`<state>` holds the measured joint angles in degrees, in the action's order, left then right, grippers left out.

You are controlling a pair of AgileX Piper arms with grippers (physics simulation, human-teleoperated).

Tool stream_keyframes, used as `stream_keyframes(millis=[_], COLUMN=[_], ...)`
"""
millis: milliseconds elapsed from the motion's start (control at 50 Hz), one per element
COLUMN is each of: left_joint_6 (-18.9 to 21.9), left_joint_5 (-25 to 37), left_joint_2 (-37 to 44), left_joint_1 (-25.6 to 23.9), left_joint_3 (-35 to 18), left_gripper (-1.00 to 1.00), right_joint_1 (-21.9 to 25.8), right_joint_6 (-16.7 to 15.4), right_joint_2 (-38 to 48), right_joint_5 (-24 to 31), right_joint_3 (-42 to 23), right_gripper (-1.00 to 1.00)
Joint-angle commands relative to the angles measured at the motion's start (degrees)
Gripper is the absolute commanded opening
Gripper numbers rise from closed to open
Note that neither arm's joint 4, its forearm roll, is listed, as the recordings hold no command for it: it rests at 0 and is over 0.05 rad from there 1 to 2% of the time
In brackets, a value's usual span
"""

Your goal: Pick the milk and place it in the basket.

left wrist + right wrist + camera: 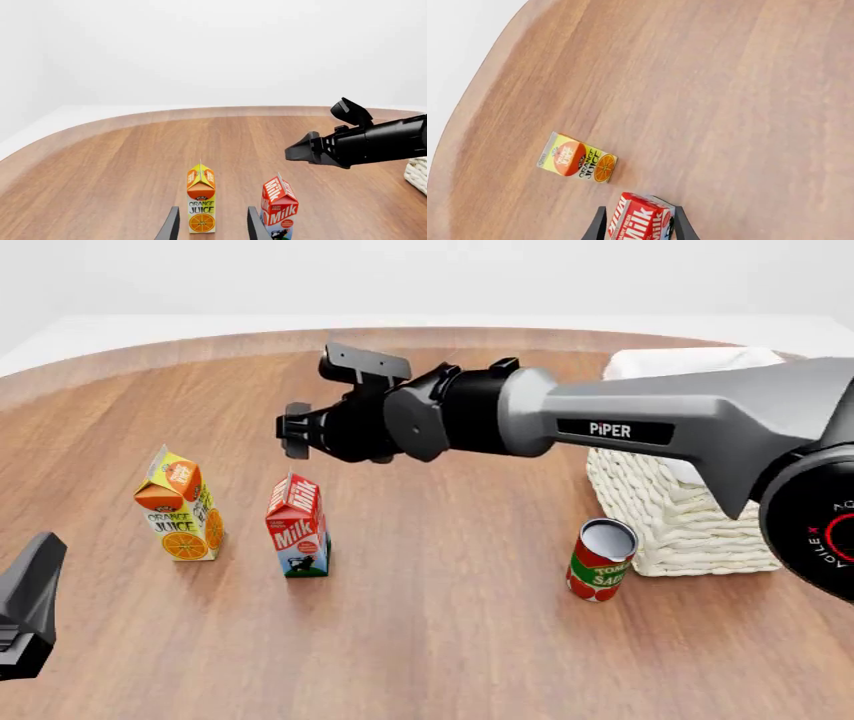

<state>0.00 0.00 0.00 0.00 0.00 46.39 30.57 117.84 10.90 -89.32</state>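
milk (298, 526): upright, toward the table's left edge, beside orange juice carton (178, 518). basket (681, 510): near right edge, tomato can (601, 559) just beside it. right gripper (296, 430): above milk, fingers apart, empty. left gripper (211, 226): fingers apart, empty.

The table (441, 620) is wood, reddish brown with long straight grain and a smooth satin finish. The milk (298, 526) and the juice (179, 505) look like printed paperboard, smooth and faintly glossy. The can (599, 559) has a matt paper-like label and a pale metallic top. The basket (667, 510) is rough woven wicker, cream-white, with a soft white cloth liner (687, 360) at its rim. The right gripper (296, 432) is matt black plastic; the arm (694, 415) behind it is smooth grey with a slight sheen. The left gripper (210, 226) fingers look matt dark grey.
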Motion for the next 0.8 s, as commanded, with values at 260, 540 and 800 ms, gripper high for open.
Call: stream_keyframes(millis=[260,540,800], left_joint_6=[0.0,0.0,0.0], left_joint_5=[0.0,0.0,0.0], left_joint_2=[0.0,0.0,0.0], left_joint_1=[0.0,0.0,0.0], left_joint_3=[0.0,0.0,0.0], left_gripper=[1.0,1.0,1.0], right_joint_1=[1.25,1.97,2.38], right_joint_6=[1.59,2.5,3.57], right_joint_2=[3.09,4.47,5.56], right_joint_5=[0.07,-0.24,-0.81], right_joint_3=[-0.93,-1.17,-0.32], right_gripper=[1.0,1.0,1.0])
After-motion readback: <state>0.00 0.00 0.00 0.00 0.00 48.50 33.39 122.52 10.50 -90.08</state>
